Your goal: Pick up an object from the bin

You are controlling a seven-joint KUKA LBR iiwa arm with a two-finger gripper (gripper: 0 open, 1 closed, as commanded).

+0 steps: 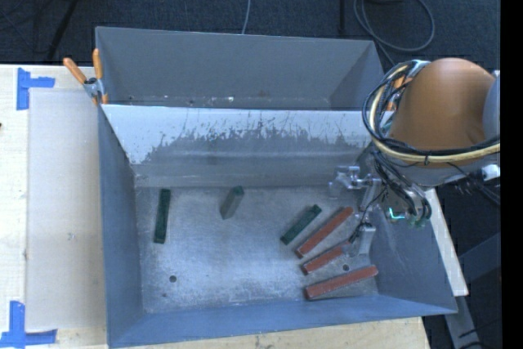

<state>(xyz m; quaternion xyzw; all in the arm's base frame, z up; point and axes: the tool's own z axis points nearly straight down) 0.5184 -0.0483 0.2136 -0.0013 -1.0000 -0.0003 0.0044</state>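
My gripper [364, 229] hangs low at the right side of the bin, just right of a cluster of flat bars. Nearest to it are three reddish-brown bars: a long slanted one [325, 230] to its left, a shorter one [323, 260] just below and left of it, and a third [341, 282] lying near the bin's front right. A dark green bar [301, 225] lies alongside the top brown bar on its left. Nothing shows held in the gripper.
A thin dark green stick [162, 215] lies upright at the bin's left. A small grey-green block [232, 202] sits near the middle by the back wall. The arm's orange cover and cables hang over the right rim.
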